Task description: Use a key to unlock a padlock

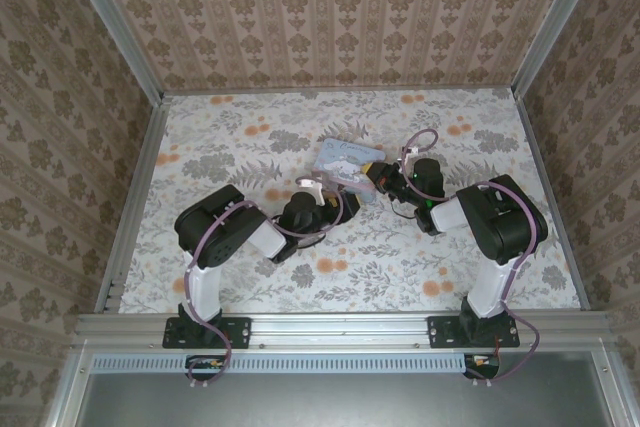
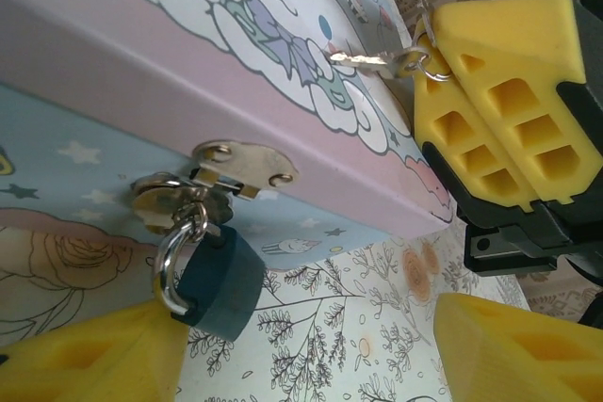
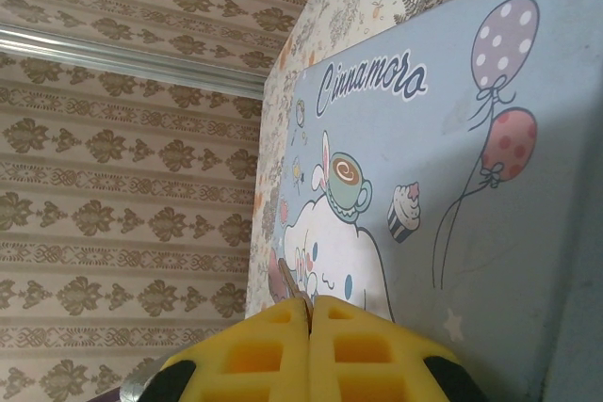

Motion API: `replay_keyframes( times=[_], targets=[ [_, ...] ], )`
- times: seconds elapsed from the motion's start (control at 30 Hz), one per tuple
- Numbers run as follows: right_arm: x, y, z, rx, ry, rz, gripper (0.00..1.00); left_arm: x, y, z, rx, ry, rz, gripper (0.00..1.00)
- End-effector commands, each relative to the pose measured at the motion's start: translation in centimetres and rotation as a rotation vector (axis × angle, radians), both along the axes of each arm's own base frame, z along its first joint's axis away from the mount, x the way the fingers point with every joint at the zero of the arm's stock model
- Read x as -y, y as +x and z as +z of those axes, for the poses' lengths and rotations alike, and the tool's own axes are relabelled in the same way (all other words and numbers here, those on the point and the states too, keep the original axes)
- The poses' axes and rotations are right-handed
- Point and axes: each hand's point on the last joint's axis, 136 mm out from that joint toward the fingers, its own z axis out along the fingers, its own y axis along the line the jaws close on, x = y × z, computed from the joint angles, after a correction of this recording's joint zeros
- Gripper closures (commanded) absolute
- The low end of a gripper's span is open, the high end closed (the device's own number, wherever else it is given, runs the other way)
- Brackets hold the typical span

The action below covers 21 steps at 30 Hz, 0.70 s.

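The padlock [image 2: 219, 280] is a tiny dark-blue lock with a silver shackle. It hangs from the metal hasp [image 2: 241, 165] on the front of the pale-blue tin [image 2: 141, 63]. My left gripper [image 2: 311, 327] is open below the tin's front. The lock sits beside its left pad [image 2: 85, 364], and the other pad is well apart from it. My right gripper [image 3: 310, 306] is shut on the key [image 3: 287, 280], whose blade pokes out over the tin's lid [image 3: 452, 185]. In the left wrist view the key [image 2: 372, 61] and its ring stick out of the right gripper [image 2: 429, 58] above the lid.
The tin [image 1: 345, 159] lies tilted at the middle of the floral table [image 1: 240, 137]. The left gripper [image 1: 338, 190] is at its near side and the right gripper [image 1: 380, 180] at its right end. Patterned walls enclose the table on three sides.
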Motion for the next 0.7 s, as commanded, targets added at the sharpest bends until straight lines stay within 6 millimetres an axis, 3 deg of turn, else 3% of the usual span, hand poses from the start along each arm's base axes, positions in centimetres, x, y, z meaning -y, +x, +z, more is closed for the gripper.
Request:
replay_keyframes(
  times=[0.0,0.33,0.67],
  targets=[
    [0.9,-2.6,-7.6,-0.258,-0.080,-0.007,1.00,0.2,0.0,1.1,0.011,-0.061,0.011,0.30],
    [0.9,-2.7,-7.8,-0.261,-0.078,-0.009,1.00,-0.1,0.4,1.4,0.010,-0.081,0.039,0.30],
    [0.9,-2.6,-7.5,-0.255,-0.075,-0.010,1.00,0.0,0.8,-1.0,-0.041,-0.011,0.059,0.33]
  ],
)
